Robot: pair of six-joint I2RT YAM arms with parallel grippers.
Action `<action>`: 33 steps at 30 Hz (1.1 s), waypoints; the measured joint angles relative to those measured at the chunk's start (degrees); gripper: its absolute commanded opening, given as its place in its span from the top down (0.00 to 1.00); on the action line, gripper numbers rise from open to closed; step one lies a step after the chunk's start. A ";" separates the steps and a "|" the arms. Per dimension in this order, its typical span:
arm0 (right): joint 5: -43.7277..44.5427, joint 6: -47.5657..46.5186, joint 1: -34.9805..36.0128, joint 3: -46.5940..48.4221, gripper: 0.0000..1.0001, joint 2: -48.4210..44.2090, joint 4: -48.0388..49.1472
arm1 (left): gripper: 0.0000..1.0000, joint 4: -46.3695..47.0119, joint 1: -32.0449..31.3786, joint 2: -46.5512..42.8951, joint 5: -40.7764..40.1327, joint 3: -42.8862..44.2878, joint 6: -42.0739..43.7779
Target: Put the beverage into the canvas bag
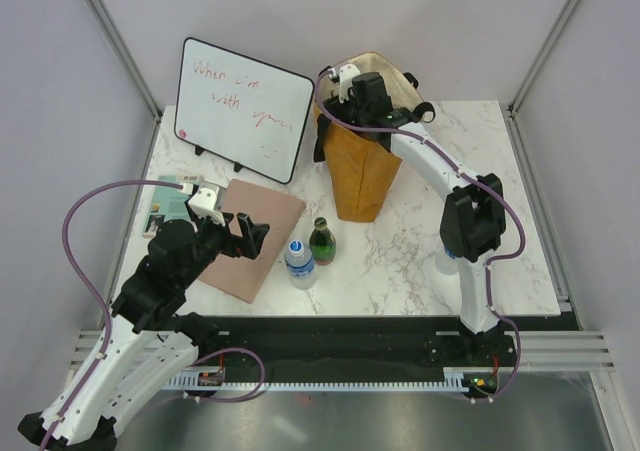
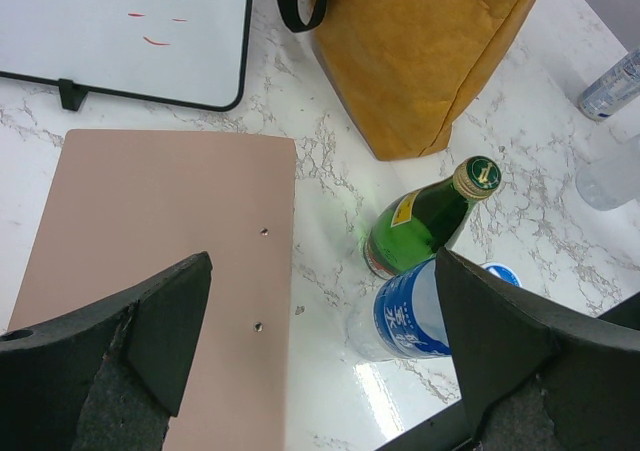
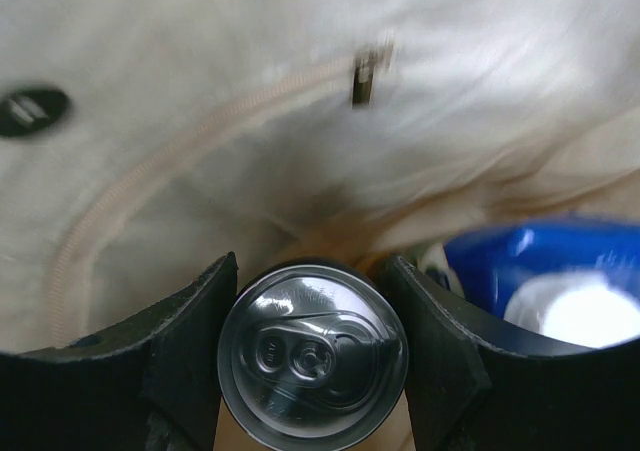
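The mustard-brown canvas bag [image 1: 362, 171] stands upright at the back middle of the table; its side shows in the left wrist view [image 2: 420, 51]. My right gripper [image 1: 362, 96] is down in the bag's mouth, shut on a silver beverage can [image 3: 312, 356], top facing the camera, with the cream lining [image 3: 250, 101] around it. A blue object [image 3: 540, 261] lies beside the can inside the bag. A green glass bottle [image 1: 321, 241] and a clear water bottle with a blue label [image 1: 299, 263] stand in front of the bag. My left gripper [image 1: 238, 236] is open and empty, left of the bottles.
A whiteboard with red writing [image 1: 240, 106] leans at the back left. A pink board [image 1: 250, 236] lies flat under my left gripper. Another clear bottle [image 2: 610, 86] lies to the right near the right arm. A small teal item [image 1: 165, 206] sits at the left edge.
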 measured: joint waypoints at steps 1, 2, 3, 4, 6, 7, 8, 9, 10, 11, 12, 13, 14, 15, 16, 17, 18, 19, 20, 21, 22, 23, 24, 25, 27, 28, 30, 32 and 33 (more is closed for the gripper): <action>-0.02 0.35 -0.02 -0.35 0.34 0.00 -0.46 | 0.00 0.00 0.00 0.00 0.02 0.00 0.00; -0.07 0.79 -0.07 -0.81 0.33 0.00 -1.31 | 0.00 0.00 0.00 0.00 0.00 0.00 0.00; -0.07 0.94 -0.04 -1.07 0.33 0.07 -2.01 | 0.00 0.00 0.00 0.00 0.02 0.00 0.00; -0.02 1.05 0.00 -1.20 0.32 0.07 -2.64 | 0.00 0.00 0.00 0.00 0.00 0.00 0.00; -0.04 1.20 0.00 -1.42 0.32 0.07 -3.67 | 0.00 0.00 0.00 0.00 0.00 0.00 0.00; -0.02 1.20 0.00 -1.42 0.32 0.09 -3.96 | 0.00 0.00 0.00 0.00 0.00 0.00 0.00; 0.00 1.20 0.00 -1.42 0.32 0.07 -4.07 | 0.00 0.00 0.00 0.00 0.02 0.00 0.00; 0.07 1.20 -0.02 -1.42 0.31 0.07 -4.13 | 0.00 0.00 0.00 0.00 0.00 0.00 0.00; 0.17 1.18 -0.02 -1.42 0.30 0.09 -4.13 | 0.00 0.00 0.00 0.00 0.00 0.00 0.00; 0.26 1.18 -0.02 -1.42 0.27 0.07 -4.11 | 0.00 0.00 0.00 0.00 0.02 0.00 0.00; 0.39 1.20 -0.04 -1.42 0.24 0.07 -3.96 | 0.00 0.00 0.00 0.00 0.00 0.00 0.00; 0.39 1.20 -0.07 -1.42 0.23 0.07 -3.65 | 0.00 0.00 0.00 0.00 0.00 0.00 0.00; 0.55 1.22 -0.07 -1.42 0.23 0.07 -3.30 | 0.00 0.00 0.00 0.00 0.00 0.00 0.00; 0.66 1.20 -0.07 -1.42 0.22 0.07 -2.99 | 0.00 0.00 0.00 0.00 0.00 0.00 0.00; 0.66 1.20 -0.09 -1.42 0.22 0.07 -2.86 | 0.00 0.00 0.00 0.00 0.00 0.00 0.00; 0.68 1.18 -0.11 -1.42 0.21 0.07 -2.84 | 0.00 0.00 0.00 0.00 0.00 0.00 0.00; 0.68 1.20 -0.11 -1.42 0.21 0.07 -2.80 | 0.00 0.00 0.00 0.00 0.00 0.00 0.00; 0.72 1.18 -0.13 -1.42 0.22 0.07 -2.62 | 0.00 0.00 0.00 0.00 0.00 0.00 0.00; 0.74 1.18 -0.13 -1.42 0.21 0.07 -2.56 | 0.00 0.00 0.00 0.00 0.00 0.00 0.00; 0.74 1.18 -0.15 -1.42 0.22 0.07 -2.54 | 0.00 0.00 0.00 0.00 0.00 0.00 0.00; 0.74 1.18 -0.15 -1.40 0.22 0.07 -2.54 | 0.00 0.00 0.00 0.00 0.00 0.00 0.00; 0.74 1.18 -0.15 -1.38 0.22 0.07 -2.54 | 0.00 0.00 0.00 0.00 0.00 0.00 0.00; 0.74 1.16 -0.17 -1.29 0.22 0.07 -2.56 | 0.00 0.00 0.00 0.00 0.00 0.00 0.00; 0.74 1.16 -0.17 -1.18 0.22 0.07 -2.60 | 0.00 0.00 0.00 0.00 0.00 0.00 0.00; 0.79 1.18 -0.17 -0.63 0.22 0.07 -2.75 | 0.00 0.00 0.00 0.00 0.00 0.00 0.00; 0.79 1.18 -0.17 -0.17 0.22 0.07 -2.86 | 0.00 0.00 0.00 0.00 0.00 0.00 0.00; 0.81 1.20 -0.17 0.61 0.21 -0.09 -2.95 | 0.00 0.00 0.00 0.00 0.00 0.00 0.00; 0.94 1.27 -0.17 1.29 0.21 -0.79 -3.04 | 0.00 0.00 0.00 0.00 0.00 0.00 0.00; 1.18 1.29 -0.17 1.42 0.21 -1.42 -3.08 | 0.00 0.00 0.00 0.00 0.00 0.00 0.00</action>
